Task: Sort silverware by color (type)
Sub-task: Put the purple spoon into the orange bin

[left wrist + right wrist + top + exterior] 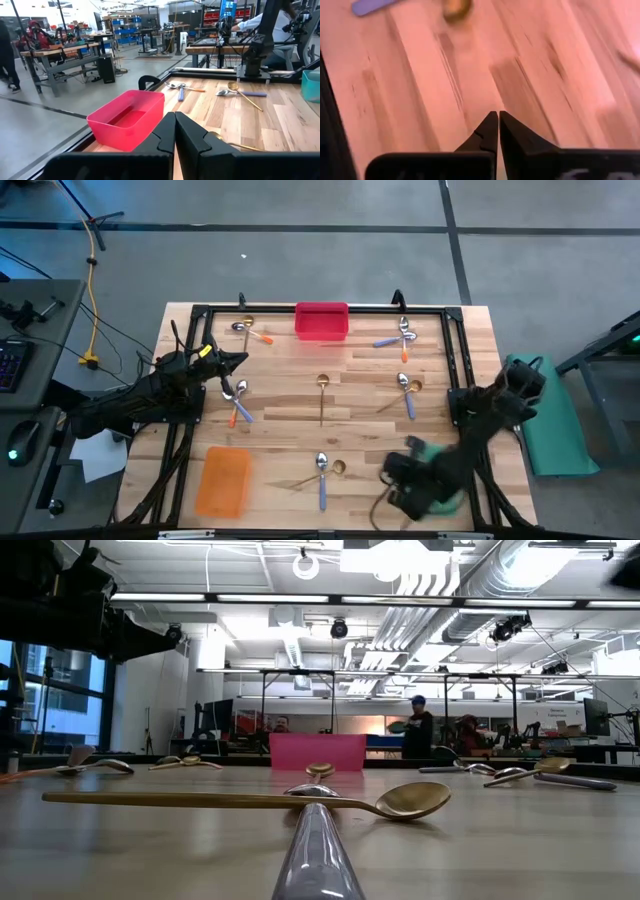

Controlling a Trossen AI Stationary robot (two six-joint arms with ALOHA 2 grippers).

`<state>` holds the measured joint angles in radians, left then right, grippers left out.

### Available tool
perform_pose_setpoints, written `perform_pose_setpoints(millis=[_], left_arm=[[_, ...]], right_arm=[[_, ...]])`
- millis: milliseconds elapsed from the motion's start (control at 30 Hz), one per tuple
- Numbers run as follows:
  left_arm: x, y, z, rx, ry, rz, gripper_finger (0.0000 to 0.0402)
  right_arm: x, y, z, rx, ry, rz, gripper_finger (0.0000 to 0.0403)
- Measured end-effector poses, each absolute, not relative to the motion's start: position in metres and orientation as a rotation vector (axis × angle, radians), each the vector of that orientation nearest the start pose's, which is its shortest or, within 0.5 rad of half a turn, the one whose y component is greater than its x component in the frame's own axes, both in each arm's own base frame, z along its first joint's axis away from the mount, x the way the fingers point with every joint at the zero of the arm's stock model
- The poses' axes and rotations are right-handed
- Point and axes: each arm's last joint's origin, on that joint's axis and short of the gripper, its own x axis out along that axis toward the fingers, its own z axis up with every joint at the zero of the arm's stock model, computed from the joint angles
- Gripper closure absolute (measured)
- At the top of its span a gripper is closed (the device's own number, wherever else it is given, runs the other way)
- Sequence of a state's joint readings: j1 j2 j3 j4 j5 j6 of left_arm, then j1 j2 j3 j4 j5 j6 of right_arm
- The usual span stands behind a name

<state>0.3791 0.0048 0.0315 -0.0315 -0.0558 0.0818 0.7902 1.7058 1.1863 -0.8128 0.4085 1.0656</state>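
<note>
The right gripper [497, 120] was seen closed on nothing, near the gold spoon [322, 474]. It probably needed opening before descending squarely over the handle. The left gripper [174, 125] was closed too.

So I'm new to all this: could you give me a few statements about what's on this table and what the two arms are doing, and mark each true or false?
1. The pink tray sits at the table's far edge, with no spoon in it. True.
2. The orange tray holds three spoons. False: it holds none.
3. The right gripper is shut and holds nothing. True.
4. The left gripper is carrying a gold spoon. False: its fingers are shut on nothing.
5. A gold spoon lies alone near the middle of the table. True.
6. All spoons are sorted into trays. False: they lie scattered on the wood.
</note>
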Motion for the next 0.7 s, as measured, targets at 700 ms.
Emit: perform_pose_setpoints(millis=[700], left_arm=[[0.090,0.034,0.183,-0.158,-0.148,0.309,0.0402]], right_arm=[[0.314,0.014,0.154,-0.131,0.187,0.327,0.0403]])
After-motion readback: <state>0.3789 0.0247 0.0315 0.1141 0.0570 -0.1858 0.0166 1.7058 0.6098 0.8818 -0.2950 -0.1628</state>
